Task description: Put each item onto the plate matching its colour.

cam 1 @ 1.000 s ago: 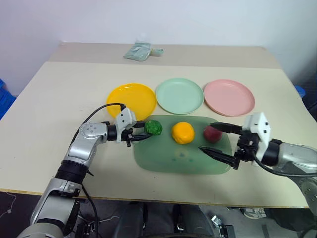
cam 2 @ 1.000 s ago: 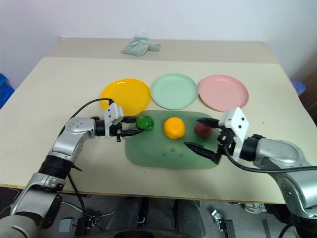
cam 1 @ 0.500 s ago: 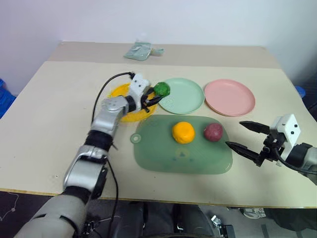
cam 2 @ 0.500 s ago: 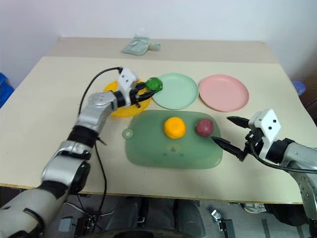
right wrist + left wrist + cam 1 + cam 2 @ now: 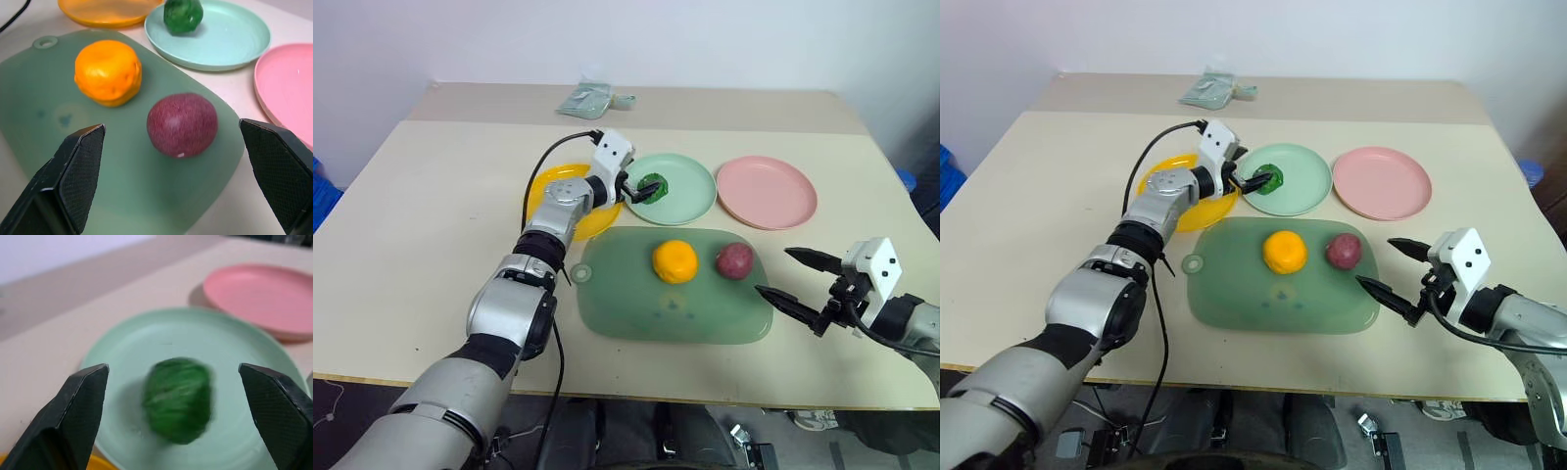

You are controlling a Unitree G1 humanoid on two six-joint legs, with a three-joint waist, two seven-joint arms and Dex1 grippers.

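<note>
- The left arm stretches far forward and inward, toward the middle of the desk's far half, its silver segments running in a nearly straight line.
- The left gripper (image 5: 638, 188) points roughly level, with its two black fingers spread wide and nothing clamped between them.
- The right arm is bent and held back by the desk's near right corner.
- The right gripper (image 5: 787, 275) aims inward and slightly down, fingers wide apart and empty.
</note>
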